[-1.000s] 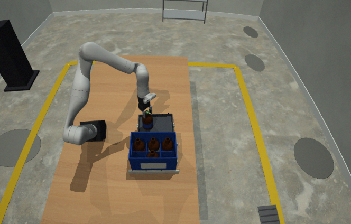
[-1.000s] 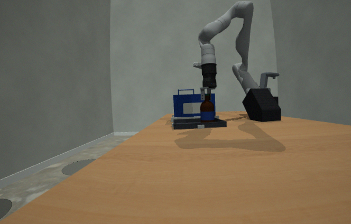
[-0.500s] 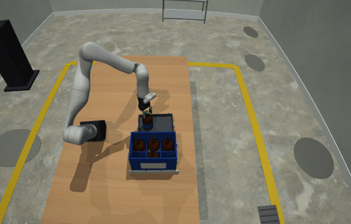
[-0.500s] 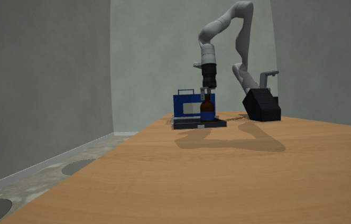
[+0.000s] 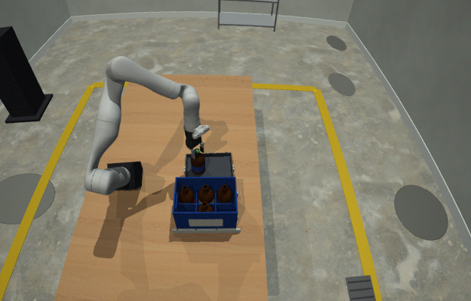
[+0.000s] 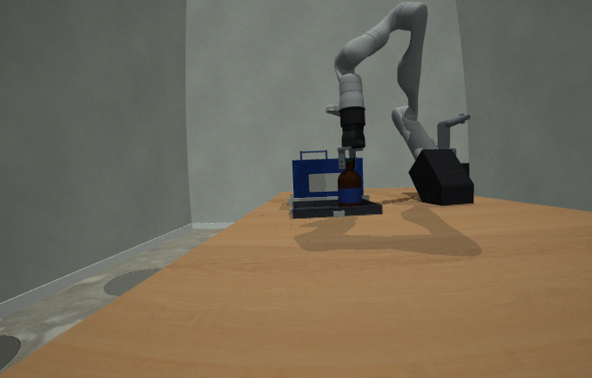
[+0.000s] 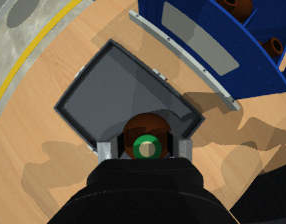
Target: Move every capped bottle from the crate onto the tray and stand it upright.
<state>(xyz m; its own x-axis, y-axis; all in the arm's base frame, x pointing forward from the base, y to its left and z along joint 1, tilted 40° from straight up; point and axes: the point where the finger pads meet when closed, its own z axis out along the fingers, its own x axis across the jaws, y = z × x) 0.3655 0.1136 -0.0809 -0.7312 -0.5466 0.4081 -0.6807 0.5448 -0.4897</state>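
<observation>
At the tray (image 5: 219, 164) corner, a capped bottle (image 5: 197, 162) is stood upright; gripper (image 7: 146, 148) fingers are spread, nothing held.

Grey walls (image 6: 73, 141) around a mottled concrete floor (image 5: 379, 157) marked with yellow tape (image 5: 345, 175) and dark round patches (image 5: 420, 211), a black pedestal (image 5: 8, 74) in one corner, perhaps a metal shelf frame (image 5: 247, 15) at the far wall.

My workplace an industrial test cell, bare grey walls (image 5: 435, 67) around me, stained concrete floor (image 5: 297, 52), yellow safety line (image 5: 345, 179) boxing my wooden table (image 5: 147, 231), metal rack (image 5: 247, 15) far off, black pedestal (image 5: 8, 74) far left.
</observation>
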